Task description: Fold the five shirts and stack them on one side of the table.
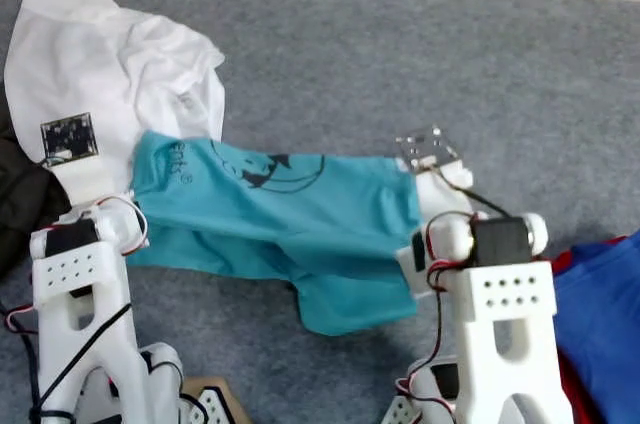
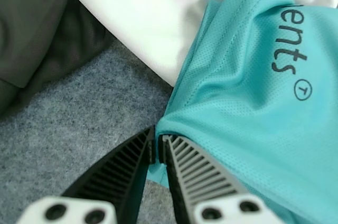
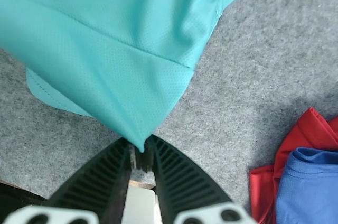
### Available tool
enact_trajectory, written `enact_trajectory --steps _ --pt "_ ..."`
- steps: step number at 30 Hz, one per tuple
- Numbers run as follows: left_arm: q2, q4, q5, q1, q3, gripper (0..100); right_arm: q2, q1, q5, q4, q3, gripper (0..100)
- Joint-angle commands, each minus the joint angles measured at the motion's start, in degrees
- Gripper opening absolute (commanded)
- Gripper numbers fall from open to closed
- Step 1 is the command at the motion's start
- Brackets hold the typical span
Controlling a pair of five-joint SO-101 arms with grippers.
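A teal shirt (image 1: 290, 219) with dark print hangs stretched between the two arms above the grey table. My left gripper (image 2: 157, 149) is shut on its corner (image 2: 174, 129) at the left side, beside the white shirt (image 1: 110, 64). Pinching the opposite edge of the teal shirt (image 3: 105, 60) at the right, my right gripper (image 3: 140, 155) is also shut. A lower flap of the teal shirt (image 1: 355, 304) droops onto the table between the arms. A white shirt (image 2: 153, 18) lies crumpled at the back left, partly under the teal one.
A blue shirt (image 1: 600, 314) on a red shirt (image 1: 565, 262) lies at the right edge, also seen as blue shirt (image 3: 309, 192) and red shirt (image 3: 301, 137). Dark fabric (image 1: 20, 204) sits at the left edge. Grey felt (image 1: 450, 64) covers the back right.
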Motion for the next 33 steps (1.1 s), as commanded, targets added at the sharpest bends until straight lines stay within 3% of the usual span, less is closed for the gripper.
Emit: enact_trajectory --steps 1,6,11,18,25,33 --pt "-1.6 -1.1 -2.2 -0.7 0.0 1 -1.2 -0.3 0.7 0.4 0.3 0.6" --pt "-1.7 -1.5 -6.9 1.9 4.2 1 -1.5 -0.4 0.8 -1.6 5.2 0.6" --pt "-1.7 -6.2 -6.9 2.9 8.2 1 -1.3 -0.3 2.1 -3.4 7.7 0.6" --pt "-1.7 -7.0 -6.9 1.4 8.3 1 -1.3 0.0 2.7 -3.1 8.1 0.6" --pt "-1.7 -6.8 -6.9 1.3 6.8 1 -1.6 -3.3 4.4 5.2 2.8 0.6" --pt "-1.7 -7.0 -6.9 4.3 10.5 1 -1.8 -3.7 6.8 0.1 10.0 0.6"
